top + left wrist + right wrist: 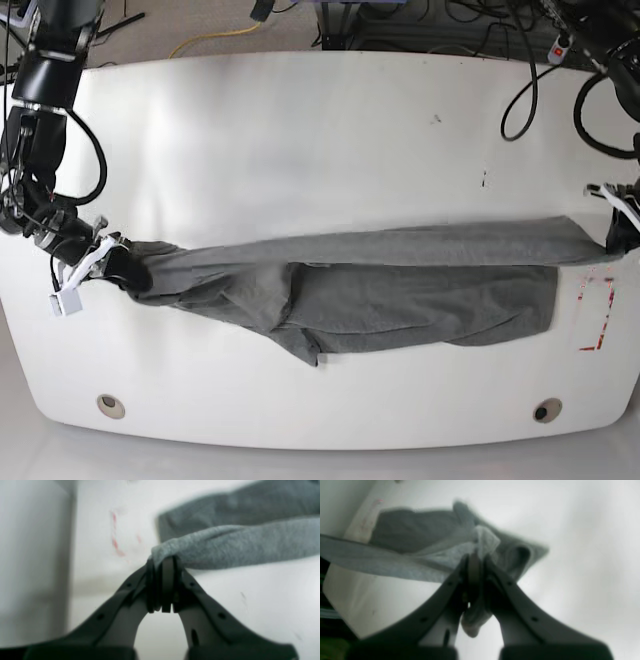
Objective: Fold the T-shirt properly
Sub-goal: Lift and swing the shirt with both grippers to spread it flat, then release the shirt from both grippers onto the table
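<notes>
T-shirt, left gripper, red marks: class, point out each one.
T-shirt (400, 290): base view, middle of the cloth.
Left gripper (163, 566): left wrist view, tips pinching cloth.
Red marks (600, 312): base view, table's right end.

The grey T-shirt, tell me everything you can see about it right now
The T-shirt is plain heather-grey, soft knit, with no print showing. It is stretched into a long, wrinkled band across the white table, roughly doubled lengthwise, with a bunched flap hanging toward the near edge left of centre. The left gripper is shut on one end, near some red marks on the table, and the right gripper is shut on the other. Its top edge runs taut between them; the rest lies on the table.
</notes>
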